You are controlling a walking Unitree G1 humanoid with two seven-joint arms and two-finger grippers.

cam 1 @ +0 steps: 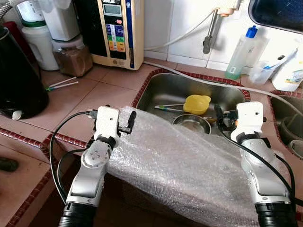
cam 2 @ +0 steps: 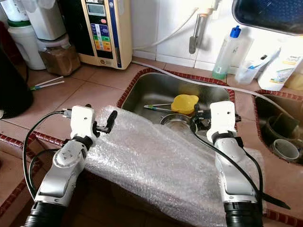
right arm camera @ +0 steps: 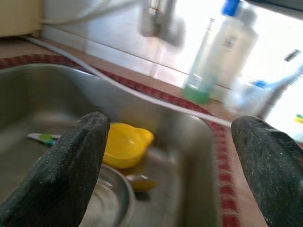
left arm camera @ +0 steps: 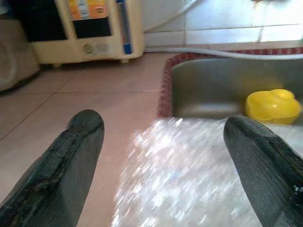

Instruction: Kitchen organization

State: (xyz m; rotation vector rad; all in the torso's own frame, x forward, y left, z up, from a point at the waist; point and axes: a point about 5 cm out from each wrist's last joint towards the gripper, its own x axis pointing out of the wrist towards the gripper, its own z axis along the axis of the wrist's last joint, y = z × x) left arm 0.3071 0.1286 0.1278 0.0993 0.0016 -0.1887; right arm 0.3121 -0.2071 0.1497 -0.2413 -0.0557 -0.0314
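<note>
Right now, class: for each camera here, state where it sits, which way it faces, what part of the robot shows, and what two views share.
Left eye view: on the head, looking down at the sink; both silver arms, bubble wrap.
Right eye view: same scene, its stereo twin.
Left wrist view: along the left gripper, open over the wrap's edge.
Right wrist view: along the right gripper, open above the sink.
Shared: the yellow bowl appears in all views.

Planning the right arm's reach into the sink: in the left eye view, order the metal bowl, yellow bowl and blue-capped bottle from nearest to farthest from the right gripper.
From the right gripper:
1. Metal bowl, in the sink beside it.
2. Yellow bowl, farther back in the sink.
3. Blue-capped bottle, on the counter by the wall.
</note>
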